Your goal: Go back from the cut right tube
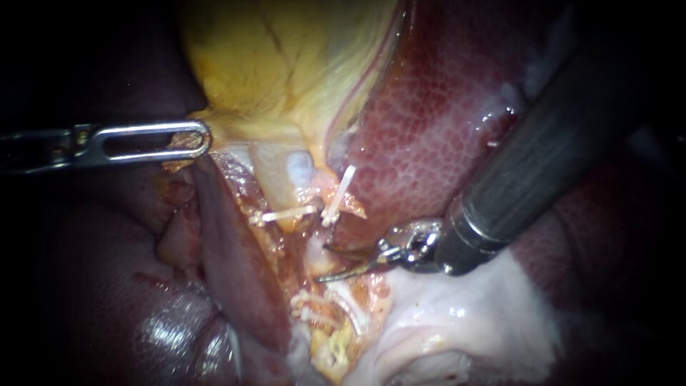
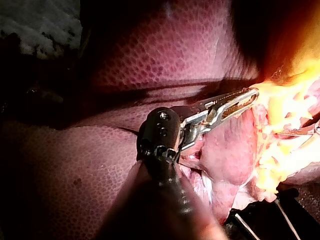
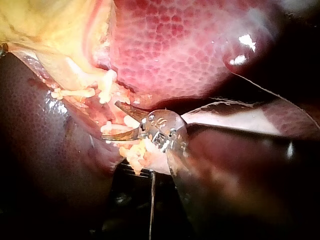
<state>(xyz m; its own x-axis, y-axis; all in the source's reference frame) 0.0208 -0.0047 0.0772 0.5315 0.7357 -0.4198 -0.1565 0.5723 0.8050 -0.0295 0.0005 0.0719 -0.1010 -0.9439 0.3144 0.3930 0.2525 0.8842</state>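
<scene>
At the tube site: your right instrument (image 1: 325, 262) sits just below the right tube (image 1: 351, 207). Blade tips are close to it, not touching.
Right hand: released. Two curved blades are spread with a clear gap, nothing gripped between the jaws. The right wrist view shows the same on the right instrument (image 3: 110, 121).
Right shaft: enters from the upper right, crossing over the liver (image 1: 429, 121).
Right tube: short stub below the gallbladder's neck with a white clip (image 1: 341, 187) across it. Its free end is just above the upper blade.
Left tube (image 1: 275, 179): beside the right one, on the side toward your left instrument, with its own crosswise clip (image 1: 286, 213).
Lower clips (image 1: 314, 306): a cluster under the blades in yellowish tissue. Can't tell which tube each is on.
Left instrument (image 1: 206, 139): comes in level from the left, well apart from the blades.
Left hand: clenched on the gallbladder (image 1: 286, 64) at its lower edge, slotted jaw flat against the yellow tissue. The left wrist view shows the left instrument (image 2: 252, 94) with both jaws closed onto that edge.
Pale tissue (image 1: 464, 322): lies under the right instrument's wrist. Can't tell if they touch.
</scene>
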